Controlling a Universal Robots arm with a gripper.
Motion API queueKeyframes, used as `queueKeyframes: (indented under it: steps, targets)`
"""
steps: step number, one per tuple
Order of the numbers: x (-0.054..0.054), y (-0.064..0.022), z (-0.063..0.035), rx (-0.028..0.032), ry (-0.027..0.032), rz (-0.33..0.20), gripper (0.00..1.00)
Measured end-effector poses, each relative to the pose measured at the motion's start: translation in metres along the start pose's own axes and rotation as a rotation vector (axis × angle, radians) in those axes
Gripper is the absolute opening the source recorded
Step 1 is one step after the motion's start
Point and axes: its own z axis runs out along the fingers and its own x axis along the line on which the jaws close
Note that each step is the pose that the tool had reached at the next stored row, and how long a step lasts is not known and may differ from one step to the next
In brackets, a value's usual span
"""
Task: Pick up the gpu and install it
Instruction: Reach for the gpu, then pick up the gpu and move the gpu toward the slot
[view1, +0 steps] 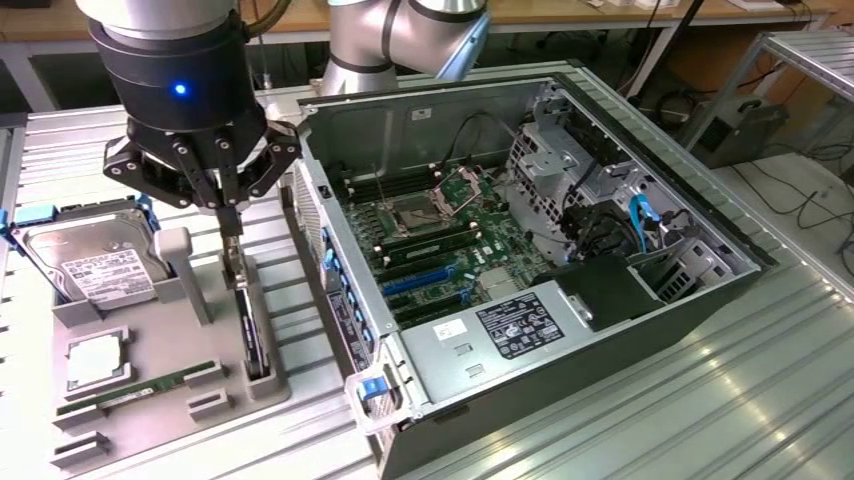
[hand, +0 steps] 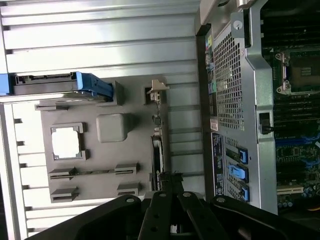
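Along the tray's edge nearest the case: we find the gpu (view1: 248, 330) standing on its long edge in a slot of the grey holder tray (view1: 160, 335), not yet lifted.
Hand: the gripper (view1: 230, 228) hangs above the card with its fingers pressed together; we see nothing between them and no contact with the card.
Step in hand: we judge this to be the approach for the pick-up; the install has not begun.
What the next move calls for: in our judgement the fingers must part to straddle the thin upper edge, and the descent must stay in line with the slot so the card is not knocked sideways.
Install site: the open computer case (view1: 641, 340) lies on the ribbed table (view1: 641, 420) just beside the tray, board facing up.
Count, task things: one gpu, one gripper.
Count, other parts on the tray: one hard drive (view1: 94, 265) at the corner away from the case, one square processor chip (view1: 96, 360) along that same edge, one green memory stick (view1: 140, 388) standing on its long edge.
Count, cases: one.
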Motion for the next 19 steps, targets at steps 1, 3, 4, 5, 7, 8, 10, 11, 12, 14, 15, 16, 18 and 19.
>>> queueKeyframes:
  steps: [1,3,4,5,7,8,10,11,12,14,15,16,18,19]
  targets:
    - [0.000,0.0000,0.0000,0.0001,0.0000,0.000,0.11]
    - [0.000,0.0000,0.0000,0.0000,0.0000,0.000,0.11]
    - [0.000,0.0000,0.0000,0.0000,0.0000,0.000,0.11]
    - [0.000,0.0000,0.0000,0.0000,0.0000,0.000,0.11]
    - [0.000,0.0000,0.0000,0.0000,0.0000,0.000,0.11]
    - [0.000,0.0000,0.0000,0.0000,0.0000,0.000,0.11]
    - [0.000,0.0000,0.0000,0.0000,0.0000,0.000,0.11]
    - [0.000,0.0000,0.0000,0.0000,0.0000,0.000,0.11]
    - [0.000,0.0000,0.0023,-0.0001,-0.0001,0.000,0.42]
    - [0.001,-0.0003,0.0280,0.0000,0.0001,0.000,0.42]
    - [0.001,-0.0003,0.0312,0.0000,0.0000,0.000,0.42]
    - [0.001,-0.0003,0.0329,0.0000,0.0000,0.000,0.42]
    - [0.002,-0.0004,0.0365,0.0001,0.0000,0.000,0.42]
    - [0.002,-0.0005,0.0384,0.0000,0.0000,0.000,0.42]
